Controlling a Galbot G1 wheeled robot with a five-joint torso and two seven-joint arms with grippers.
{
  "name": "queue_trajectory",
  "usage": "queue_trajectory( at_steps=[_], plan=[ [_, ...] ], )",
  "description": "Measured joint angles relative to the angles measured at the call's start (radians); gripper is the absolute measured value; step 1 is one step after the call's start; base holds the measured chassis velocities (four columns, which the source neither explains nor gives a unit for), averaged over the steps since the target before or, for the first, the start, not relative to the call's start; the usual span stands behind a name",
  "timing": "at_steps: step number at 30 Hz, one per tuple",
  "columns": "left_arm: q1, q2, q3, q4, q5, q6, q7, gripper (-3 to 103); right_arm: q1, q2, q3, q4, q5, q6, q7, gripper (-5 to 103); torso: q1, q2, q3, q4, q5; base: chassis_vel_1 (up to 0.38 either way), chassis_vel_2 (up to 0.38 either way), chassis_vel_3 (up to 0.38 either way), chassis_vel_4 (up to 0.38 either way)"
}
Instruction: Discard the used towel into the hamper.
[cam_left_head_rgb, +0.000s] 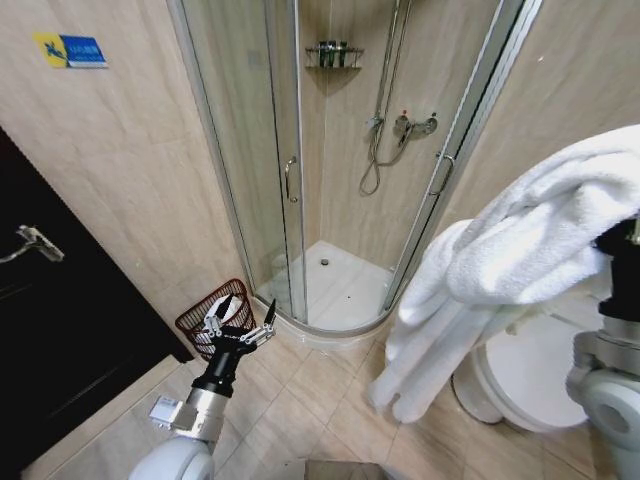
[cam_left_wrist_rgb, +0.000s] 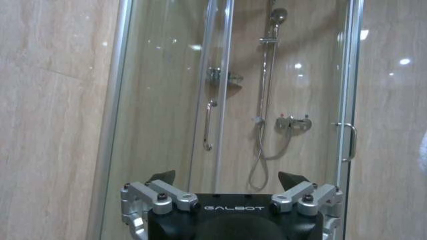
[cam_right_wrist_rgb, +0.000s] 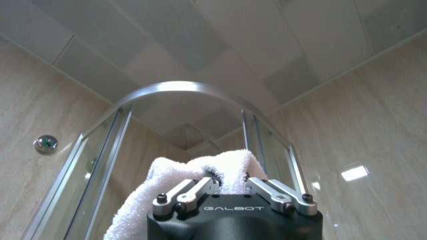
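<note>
Your head cam looks down from up high at the curved glass shower enclosure (cam_left_head_rgb: 300, 180) across the tiled floor, your left wrist cam faces that same enclosure (cam_left_wrist_rgb: 227, 100) level and closer, and your right wrist cam tilts up toward its curved top rail (cam_right_wrist_rgb: 180, 90) and the ceiling.

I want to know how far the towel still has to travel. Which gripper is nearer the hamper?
Left. The left gripper, fingers open, hangs just in front of the hamper by the shower. The right gripper holds the towel high up on the robot's far right side.
</note>
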Motion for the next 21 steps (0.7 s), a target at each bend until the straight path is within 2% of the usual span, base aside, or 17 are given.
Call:
queue_trajectory(
  at_steps=[21],
  plan=[
    [0.0, 0.0, 0.0, 0.0, 0.0, 0.0, 0.0, 100, 0.007, -0.011, -0.004, 0.0, 0.0, 0.008, 0.001, 10, 0.055, 0.12, 0.065, 0.0, -0.0001, 0.0, 0.0, 0.0, 0.0]
  ],
)
